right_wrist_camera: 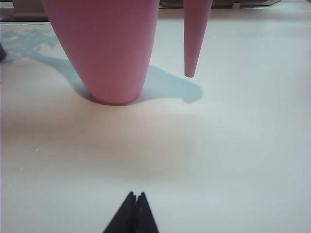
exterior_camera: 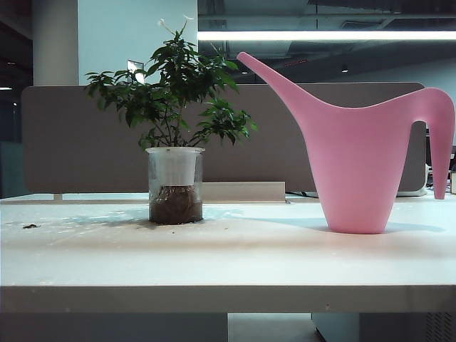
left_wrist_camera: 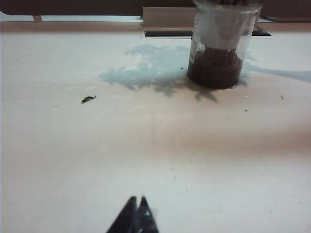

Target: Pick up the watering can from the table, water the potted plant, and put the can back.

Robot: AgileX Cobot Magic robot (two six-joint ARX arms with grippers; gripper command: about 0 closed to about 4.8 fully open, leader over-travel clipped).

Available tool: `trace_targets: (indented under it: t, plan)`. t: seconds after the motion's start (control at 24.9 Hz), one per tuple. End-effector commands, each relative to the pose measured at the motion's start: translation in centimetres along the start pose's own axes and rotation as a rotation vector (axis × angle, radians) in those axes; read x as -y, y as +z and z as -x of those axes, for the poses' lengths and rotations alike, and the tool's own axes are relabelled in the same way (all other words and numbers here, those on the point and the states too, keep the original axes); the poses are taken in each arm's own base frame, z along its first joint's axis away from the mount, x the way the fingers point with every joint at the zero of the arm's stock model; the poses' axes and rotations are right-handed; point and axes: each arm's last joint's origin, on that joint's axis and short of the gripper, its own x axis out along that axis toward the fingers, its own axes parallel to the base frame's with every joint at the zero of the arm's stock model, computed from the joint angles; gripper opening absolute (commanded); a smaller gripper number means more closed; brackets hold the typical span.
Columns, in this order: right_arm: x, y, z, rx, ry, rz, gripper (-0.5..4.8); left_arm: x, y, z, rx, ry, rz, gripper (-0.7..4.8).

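Observation:
The pink watering can (exterior_camera: 360,160) stands upright on the right of the white table (exterior_camera: 228,263), its spout pointing up and left toward the potted plant (exterior_camera: 174,153), its handle drooping at the far right. The plant's clear jar (left_wrist_camera: 219,46) holds dark soil. Neither arm appears in the exterior view. My left gripper (left_wrist_camera: 137,200) is shut and empty, well back from the jar. My right gripper (right_wrist_camera: 135,195) is shut and empty too, short of the can's body (right_wrist_camera: 107,48) and the hanging handle tip (right_wrist_camera: 193,43).
A small dark scrap (left_wrist_camera: 88,99) and soil specks lie on the tabletop left of the jar. A grey partition (exterior_camera: 78,142) runs along the table's far side. The table's front edge (exterior_camera: 228,298) faces the exterior camera.

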Motion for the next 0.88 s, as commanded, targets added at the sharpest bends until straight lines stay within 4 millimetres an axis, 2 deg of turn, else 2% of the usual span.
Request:
trace_targets:
  t: [0.04, 0.32, 0.44, 0.52, 0.64, 0.72, 0.8, 0.84, 0.88]
  plan:
    - [0.0, 0.0, 0.0, -0.003, -0.010, 0.005, 0.00, 0.0, 0.0, 0.0, -0.008, -0.003, -0.001, -0.05]
    - [0.0, 0.0, 0.0, -0.003, -0.010, 0.004, 0.00, 0.0, 0.2, 0.1, -0.013, -0.002, -0.001, -0.05]
    - [0.0, 0.0, 0.0, -0.003, -0.010, 0.005, 0.00, 0.1, 1.5, 0.6, -0.131, -0.002, 0.004, -0.05]
    - [0.0, 0.0, 0.0, -0.003, -0.010, 0.005, 0.00, 0.1, 3.4, 1.3, -0.252, 0.000, 0.010, -0.05]
    - [0.0, 0.0, 0.0, -0.003, -0.010, 0.005, 0.00, 0.2, 5.7, 1.8, -0.336, 0.002, 0.013, -0.05]
    - [0.0, 0.0, 0.0, -0.003, -0.010, 0.005, 0.00, 0.2, 8.8, 1.8, -0.298, 0.000, 0.010, -0.05]
    - [0.0, 0.0, 0.0, -0.003, -0.010, 0.005, 0.00, 0.4, 10.5, 2.0, -0.280, -0.007, 0.007, -0.05]
    - [0.0, 0.0, 0.0, -0.003, -0.010, 0.005, 0.00, 0.5, 12.5, 2.4, -0.250, -0.021, 0.002, -0.05]
    - [0.0, 0.0, 0.0, -0.003, -0.010, 0.005, 0.00, 0.7, 13.7, 2.6, -0.229, -0.031, -0.002, -0.05]
